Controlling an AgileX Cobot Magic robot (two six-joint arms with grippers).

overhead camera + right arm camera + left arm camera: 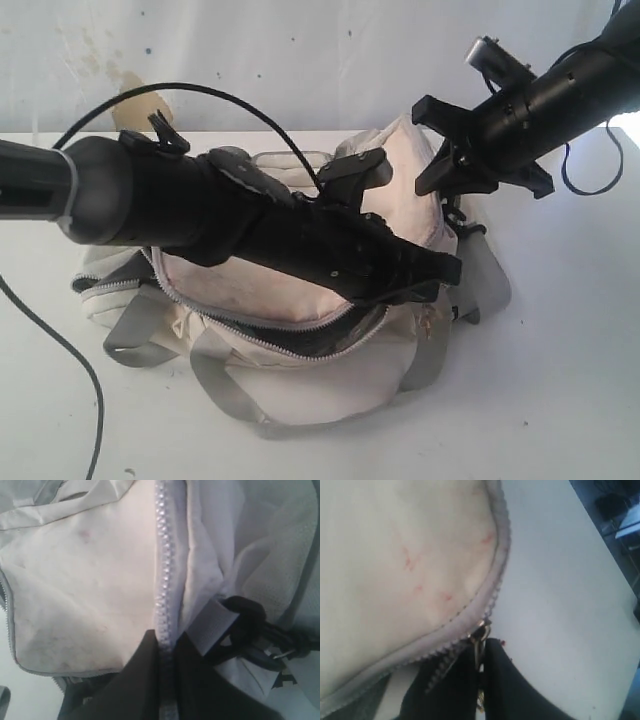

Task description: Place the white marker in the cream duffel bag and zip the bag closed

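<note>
Here, a cream duffel bag sits on a white counter, its front zipper partly undone over dark lining. The left end effector reaches across the bag to the right end of that opening and is clenched on the metal zipper pull. The right end effector presses into the bag's far right end. Its fingers are pinched on a closed line of zipper teeth beside a black buckle. Faint pink marks dot the panel. Where the white marker lies cannot be told.
</note>
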